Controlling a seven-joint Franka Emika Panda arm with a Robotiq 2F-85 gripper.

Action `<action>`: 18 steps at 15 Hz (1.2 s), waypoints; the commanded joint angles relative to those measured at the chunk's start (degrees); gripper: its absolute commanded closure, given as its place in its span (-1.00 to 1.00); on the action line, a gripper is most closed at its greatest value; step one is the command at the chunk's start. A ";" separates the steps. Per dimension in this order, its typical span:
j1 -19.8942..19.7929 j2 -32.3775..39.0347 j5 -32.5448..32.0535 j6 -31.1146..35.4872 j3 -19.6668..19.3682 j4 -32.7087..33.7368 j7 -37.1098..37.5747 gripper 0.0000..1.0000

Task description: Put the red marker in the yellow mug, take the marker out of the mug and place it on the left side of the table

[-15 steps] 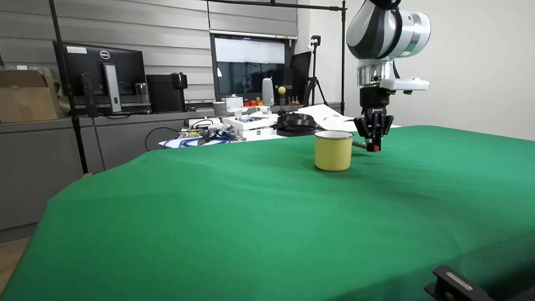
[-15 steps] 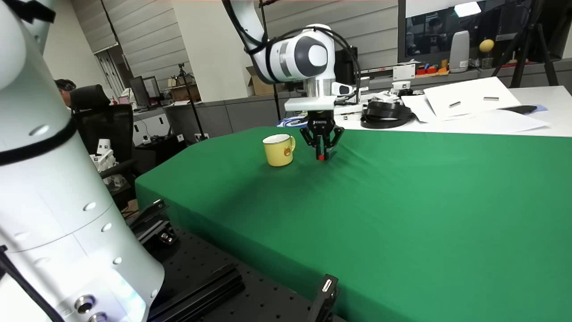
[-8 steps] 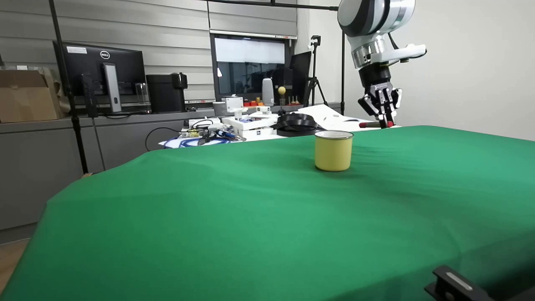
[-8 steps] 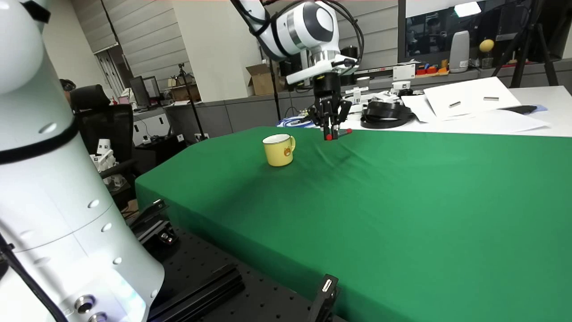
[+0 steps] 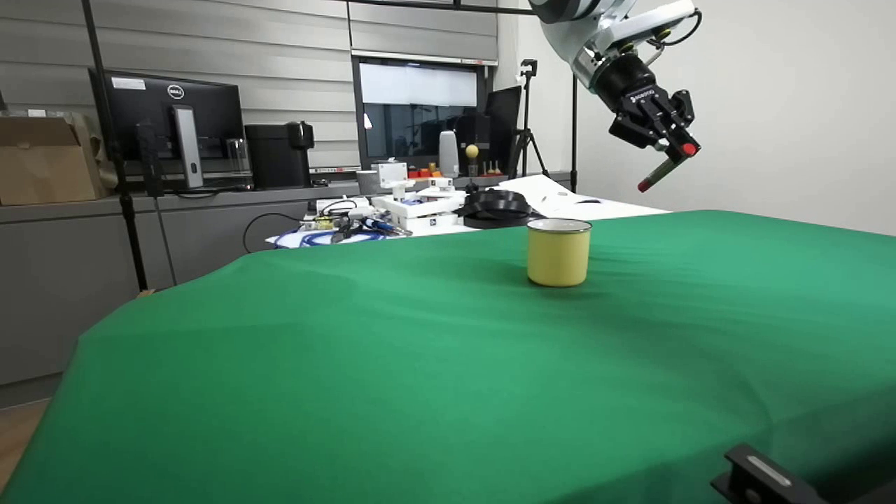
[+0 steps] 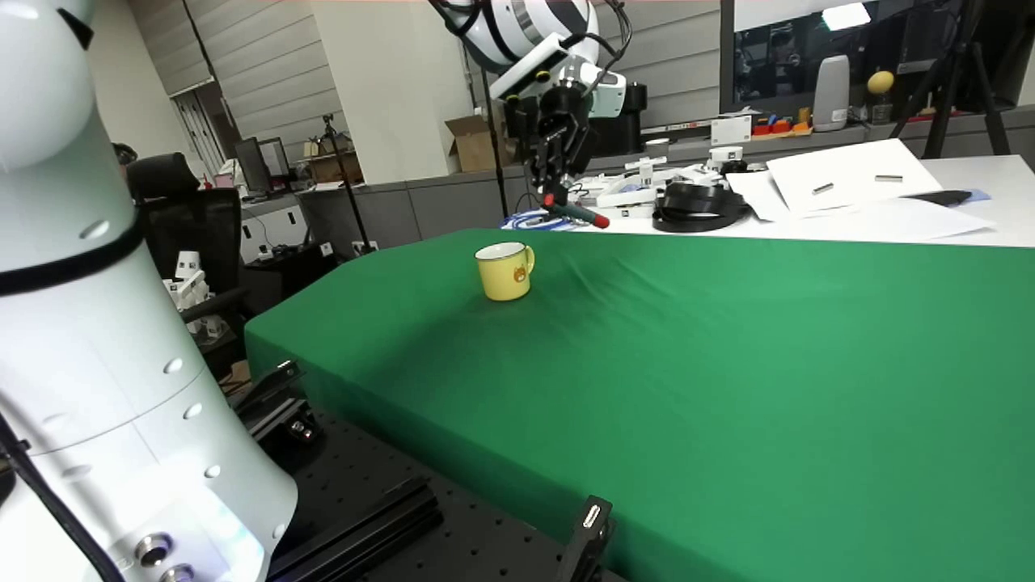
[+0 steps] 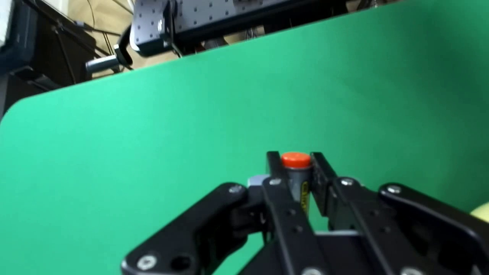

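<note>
Yellow mug sitting upright on the green cloth, nothing poking out of it, around 8 o'clock from the gripper in an exterior view. The red-tipped marker is up in the air with the fingers clamped on it, low end slanting toward 8 too. I'd guess we're at the carry-it-to-the-mug step, so next is probably swinging over, tipping it steeper, and lowering that end in before letting go.

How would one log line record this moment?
gripper: closed on red marker; marker: tilted midair, outside yellow mug; mug: upright on green cloth
</note>
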 commanded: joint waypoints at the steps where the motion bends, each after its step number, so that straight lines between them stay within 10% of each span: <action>1: 0.87 3.99 2.75 -15.83 1.52 8.60 4.49 0.89; 7: 1.96 7.84 18.48 -33.91 3.42 14.50 11.52 0.89; 18: 1.50 13.60 33.63 -26.69 3.20 17.55 12.69 0.89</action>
